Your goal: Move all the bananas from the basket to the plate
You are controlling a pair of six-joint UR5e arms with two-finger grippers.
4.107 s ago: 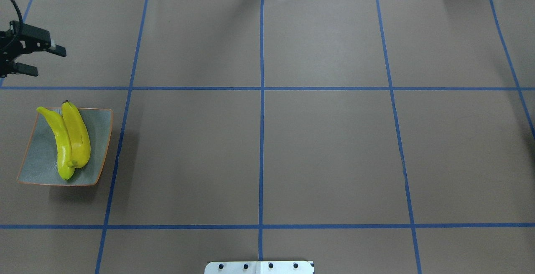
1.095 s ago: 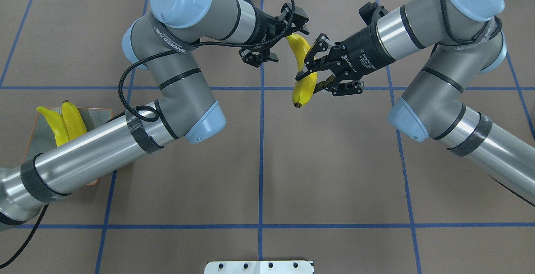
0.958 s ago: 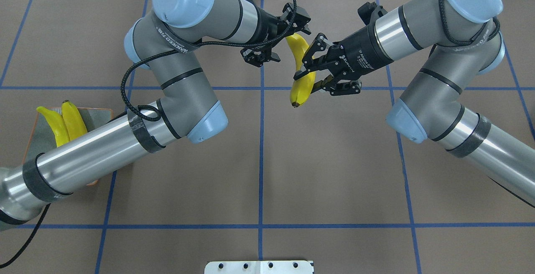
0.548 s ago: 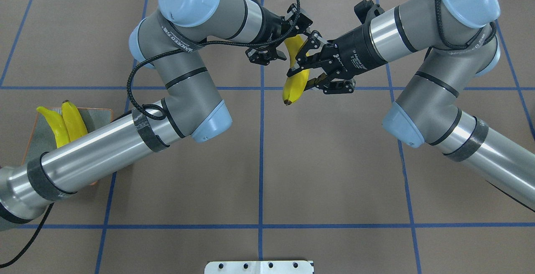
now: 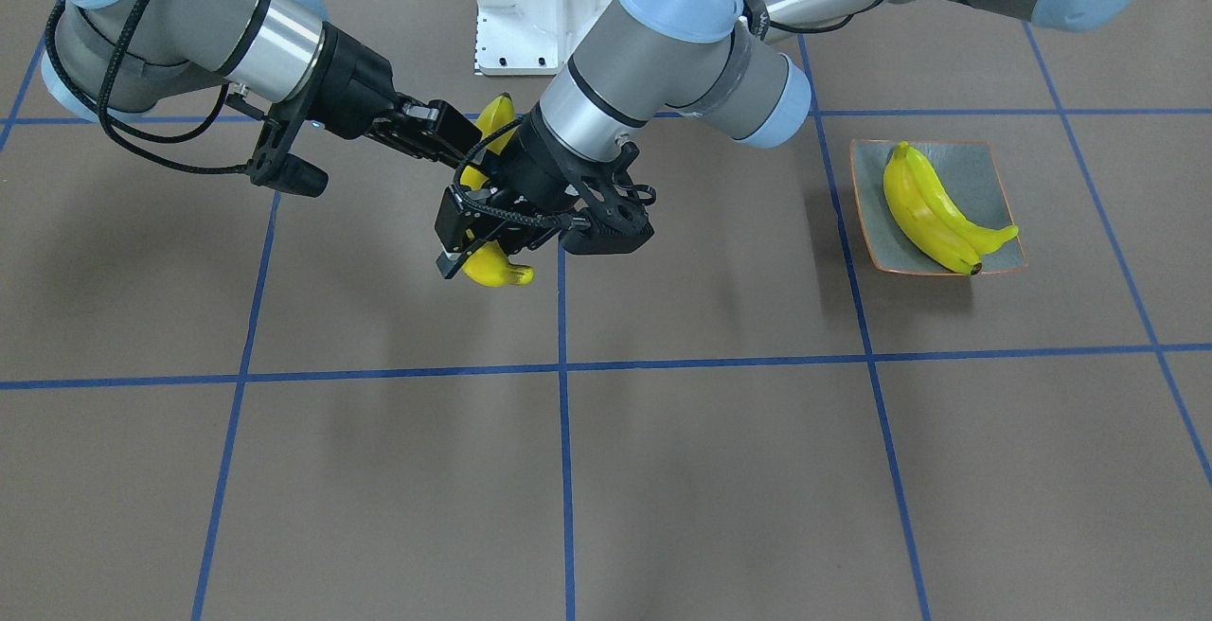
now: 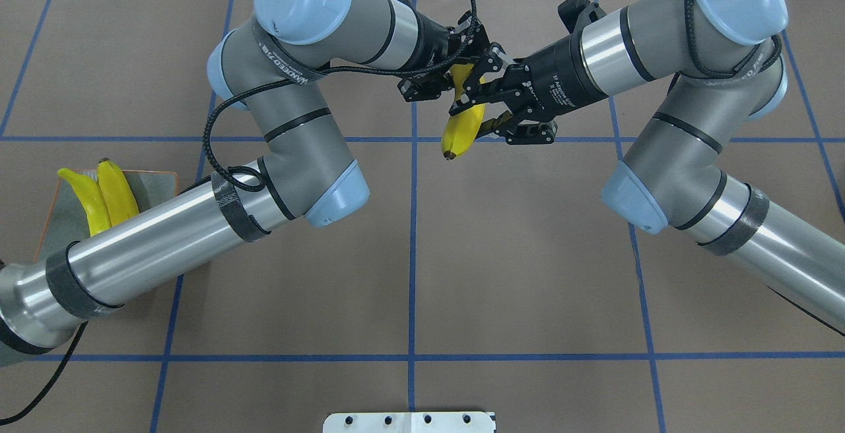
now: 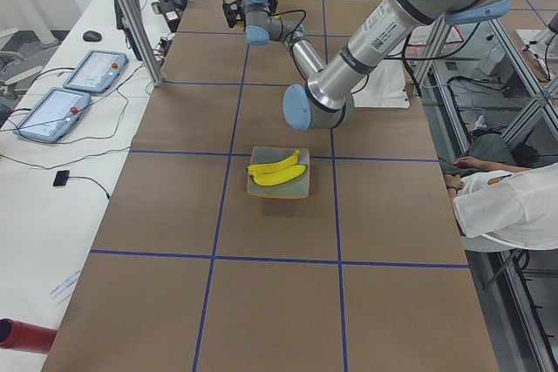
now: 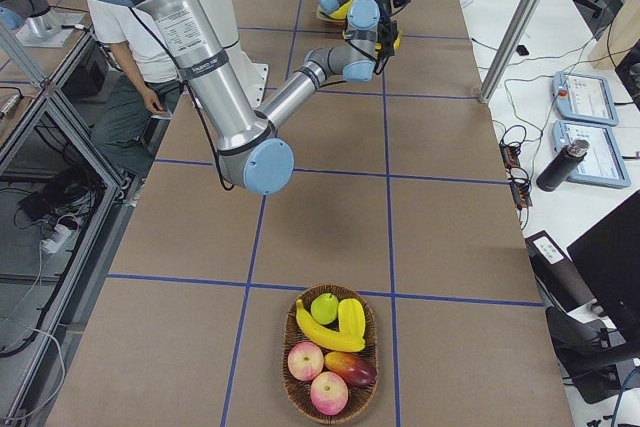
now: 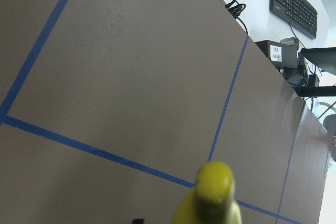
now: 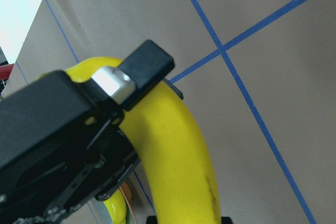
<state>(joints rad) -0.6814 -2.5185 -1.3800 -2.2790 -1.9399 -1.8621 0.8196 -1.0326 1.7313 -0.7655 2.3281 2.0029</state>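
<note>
a: how did the jaws stand?
b: the right gripper (image 6: 469, 118) was clamped across the middle of a banana (image 6: 455, 137), a jaw pressed to each flank. the left gripper (image 6: 454, 66) was half open and closing, its jaws straddling the stem end of that same banana. one of its fingers (image 10: 149, 66) sat right at the outer curve; whether it touched, i could not tell.
a: so what carried the fruit?
b: the right gripper alone, by what the views showed. the banana was lifted clear of the table (image 6: 528, 255), its dark tip poking out past the right gripper.
a: and where was that from the plate?
b: well apart from the plate (image 5: 989, 176), off to the robot's right of it and farther out from the robot than the plate sat. the left arm (image 6: 165, 248) stretched above the plate, hiding part of it in the overhead view.
a: what lay on the plate?
b: two bananas (image 5: 933, 209), side by side and touching.
a: and the basket?
b: the basket (image 8: 300, 405) sat at the opposite end of the table from the plate, holding a fourth banana (image 8: 322, 333) among other fruit (image 8: 305, 359).
</note>
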